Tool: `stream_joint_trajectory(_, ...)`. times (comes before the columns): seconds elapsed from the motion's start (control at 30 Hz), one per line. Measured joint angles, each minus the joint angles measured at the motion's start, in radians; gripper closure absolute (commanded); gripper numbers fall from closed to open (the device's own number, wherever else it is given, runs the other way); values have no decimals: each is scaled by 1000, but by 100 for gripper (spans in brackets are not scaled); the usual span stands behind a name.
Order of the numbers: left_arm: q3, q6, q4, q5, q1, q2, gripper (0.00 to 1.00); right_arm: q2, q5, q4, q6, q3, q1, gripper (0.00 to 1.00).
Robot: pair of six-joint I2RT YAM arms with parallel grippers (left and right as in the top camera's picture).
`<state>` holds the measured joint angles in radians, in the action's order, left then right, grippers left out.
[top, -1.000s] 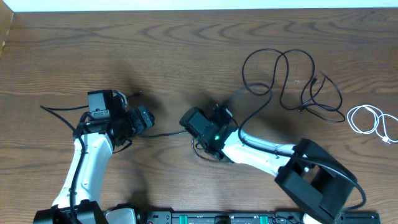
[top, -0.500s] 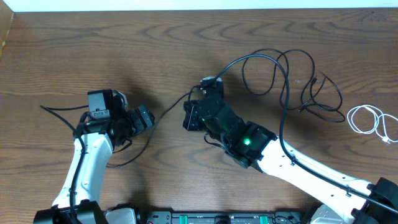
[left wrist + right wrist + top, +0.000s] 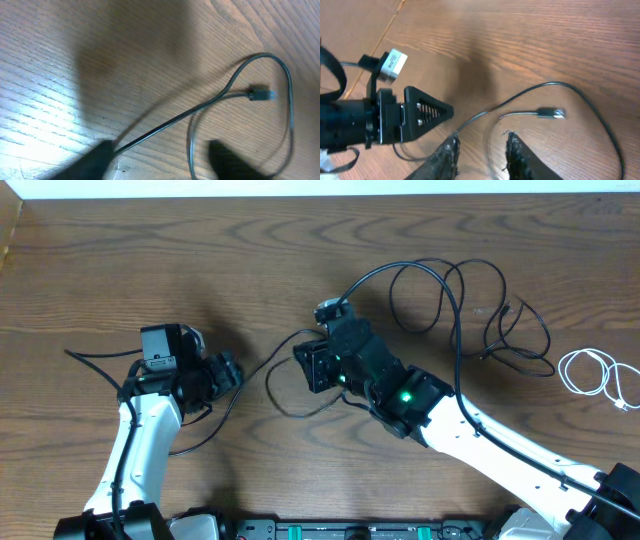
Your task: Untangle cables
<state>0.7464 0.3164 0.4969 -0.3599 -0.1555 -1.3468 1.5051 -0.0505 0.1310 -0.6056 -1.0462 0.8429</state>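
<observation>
- Step in hand, as I read it: laying out the left black cable [image 3: 170, 121]. The bunch of loops far-right of centre isn't opened yet.
- Left gripper [image 3: 160, 159]: jaws spread. Cable runs up from just beside one finger, w/ a wide gap to the other. No pinch visible.
- Right gripper [image 3: 482, 150]: jaws partly apart. Holds nothing, cable lies on the table below.
- Black cable's path: from the left gripper it goes right across the table [image 3: 150, 260], curls into a small slack loop by the right gripper, then ends at its plug.
- Its plug [image 3: 260, 93] lies flat inside the small loop, btwn the two grippers.
- White cable [image 3: 600, 376] sits coiled at the right edge, well apart from the black one. Probably already sorted.
- Next move, my guess: left closes on the tail as an anchor, and right goes down to the small loop and closes on it. Needs a low, centred pinch, since the cord is thin.
- Materials: thin round matte cord, limp, keeps its curls. Small boxy plug w/ a pale tip. Brown wood-grain top, smooth, slight sheen, so the cord should slide easily.
</observation>
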Motion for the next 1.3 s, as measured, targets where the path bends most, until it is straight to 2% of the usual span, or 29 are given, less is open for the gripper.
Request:
stream_joint_trajectory(0.03, 0, 0, 0, 0, 0, 0, 92, 0, -2, 9, 2, 0, 0, 67)
stream_joint_trajectory(0.17, 0, -2, 0, 0, 0, 0, 92, 9, -5, 63, 11, 0, 0, 68)
stream_joint_trajectory(0.4, 0, -2, 1, 0, 0, 0, 92, 62, -36, 142, 11, 0, 7, 63)
stream_joint_trajectory(0.6, 0, -2, 26, 2, 0, 0, 92, 192, -90, 130, -29, 0, 69, 54)
stream_joint_trajectory(0.77, 0, -2, 82, 51, 0, 0, 92, 332, -137, 7, -62, 0, 112, 41)
stream_joint_trajectory(1.0, -2, -2, 163, 167, 0, 0, 92, 471, -190, -235, -27, 0, 149, 36)
stream_joint_trajectory(1.1, -2, 2, 177, 200, 0, 0, 92, 496, -167, -296, -14, -3, 150, 42)
stream_joint_trajectory(1.13, -2, 5, 185, 206, 0, 0, 92, 500, -160, -304, -11, -4, 150, 49)
stream_joint_trajectory(1.27, -2, 32, 246, 209, 0, 0, 86, 518, -136, -309, -2, -6, 150, 96)
stream_joint_trajectory(1.3, -2, 40, 258, 208, 0, 0, 86, 521, -133, -307, -2, -6, 150, 99)
